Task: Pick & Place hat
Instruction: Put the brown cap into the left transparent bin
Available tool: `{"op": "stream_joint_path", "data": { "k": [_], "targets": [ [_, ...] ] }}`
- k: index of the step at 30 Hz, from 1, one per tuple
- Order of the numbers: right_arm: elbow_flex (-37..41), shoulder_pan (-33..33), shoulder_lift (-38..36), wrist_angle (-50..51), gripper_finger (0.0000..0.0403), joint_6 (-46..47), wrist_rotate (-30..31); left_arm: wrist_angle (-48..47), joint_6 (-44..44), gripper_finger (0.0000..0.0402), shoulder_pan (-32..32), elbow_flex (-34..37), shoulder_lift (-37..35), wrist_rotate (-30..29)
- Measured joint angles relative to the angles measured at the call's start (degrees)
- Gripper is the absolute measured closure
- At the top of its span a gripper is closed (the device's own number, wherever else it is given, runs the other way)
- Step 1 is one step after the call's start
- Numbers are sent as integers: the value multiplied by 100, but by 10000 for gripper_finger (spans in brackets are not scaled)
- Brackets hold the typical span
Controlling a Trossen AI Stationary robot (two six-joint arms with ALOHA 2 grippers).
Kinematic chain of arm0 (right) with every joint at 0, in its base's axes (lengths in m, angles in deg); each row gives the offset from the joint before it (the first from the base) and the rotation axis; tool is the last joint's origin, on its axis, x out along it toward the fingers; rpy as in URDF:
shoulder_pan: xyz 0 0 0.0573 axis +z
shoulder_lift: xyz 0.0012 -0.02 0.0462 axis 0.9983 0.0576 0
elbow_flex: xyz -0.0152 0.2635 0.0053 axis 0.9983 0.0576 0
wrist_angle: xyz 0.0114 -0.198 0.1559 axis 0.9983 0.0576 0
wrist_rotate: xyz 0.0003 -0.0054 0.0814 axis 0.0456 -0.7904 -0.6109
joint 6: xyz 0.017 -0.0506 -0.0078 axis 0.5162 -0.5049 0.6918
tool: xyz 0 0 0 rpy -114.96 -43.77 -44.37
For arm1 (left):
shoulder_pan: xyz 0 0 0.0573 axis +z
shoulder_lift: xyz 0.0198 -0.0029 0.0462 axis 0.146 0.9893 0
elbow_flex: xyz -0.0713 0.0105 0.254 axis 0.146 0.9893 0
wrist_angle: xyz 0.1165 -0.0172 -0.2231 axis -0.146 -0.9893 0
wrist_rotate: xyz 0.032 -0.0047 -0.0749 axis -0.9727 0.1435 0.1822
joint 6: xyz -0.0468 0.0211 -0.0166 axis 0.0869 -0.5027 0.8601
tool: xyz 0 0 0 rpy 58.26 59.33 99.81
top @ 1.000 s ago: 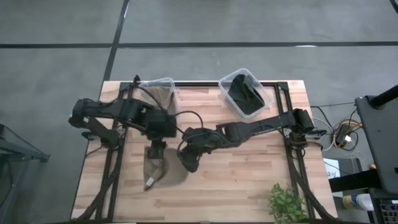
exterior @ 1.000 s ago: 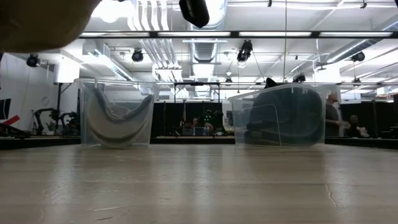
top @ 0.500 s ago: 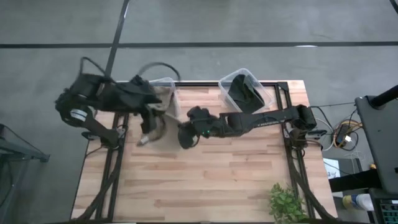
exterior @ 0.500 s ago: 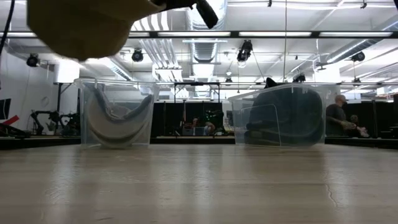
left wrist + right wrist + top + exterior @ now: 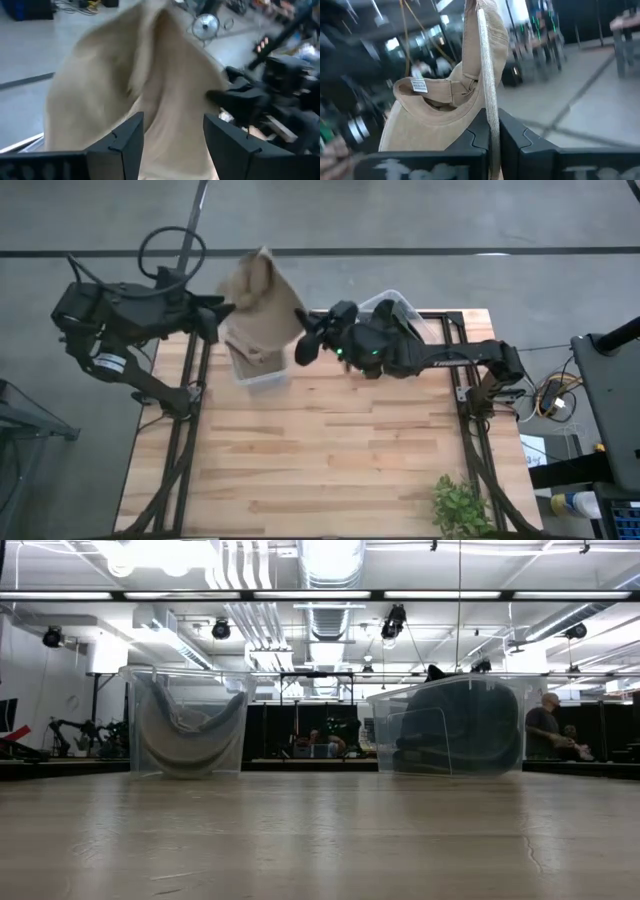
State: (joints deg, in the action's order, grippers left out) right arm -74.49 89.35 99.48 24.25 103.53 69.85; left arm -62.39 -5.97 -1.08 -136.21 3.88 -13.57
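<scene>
A tan hat (image 5: 262,298) is up in the air over the clear left bin (image 5: 258,370) at the table's far edge, held by my right gripper alone. My left gripper (image 5: 218,312) is at the hat's left side, part open and empty; its wrist view is filled by tan cloth (image 5: 150,85). My right gripper (image 5: 308,345) is at the hat's right side, shut on the brim; its wrist view shows the hat's inside (image 5: 445,110) with a white label. In the low view neither the hat nor a gripper shows. My left gripper (image 5: 174,145) is part open and empty, the hat beyond its fingertips, coming level from the table's left. The hat is lifted clear. My right gripper (image 5: 492,137) pinches the edge of the hat's brim (image 5: 489,100) between its two fingers, coming from the table's right. The brim stands on edge in the hold. The hat is lifted clear of table and bin.
The left bin (image 5: 185,725) has a pale hat lying in it. The clear right bin (image 5: 450,725), at the far edge (image 5: 385,298), holds dark hats. A green plant (image 5: 460,505) stands at the near right corner. People show in the room behind.
Both grippers have risen and swung from the table's middle toward its far edge, the right one alone carrying the tan hat. The hat, at first low over the table, now hangs high over the left bin and has left the low view. The left arm has drawn back leftward.
</scene>
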Motion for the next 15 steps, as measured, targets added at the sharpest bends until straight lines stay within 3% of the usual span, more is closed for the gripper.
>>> {"op": "stream_joint_path", "data": {
  "k": [6, 10, 15],
  "targets": [
    [-3, -130, -77, -1080, 392, -591, -34, 63, 702, 207, 0, 15, 13, -498],
    [-41, -264, -79, -1233, 392, -639, -37, 170, 999, 207, -1, 47, 109, -1017],
    [-95, -474, -116, -1233, 392, -1066, -58, 307, 961, 207, -22, 63, 207, -1035]
  ]
}}
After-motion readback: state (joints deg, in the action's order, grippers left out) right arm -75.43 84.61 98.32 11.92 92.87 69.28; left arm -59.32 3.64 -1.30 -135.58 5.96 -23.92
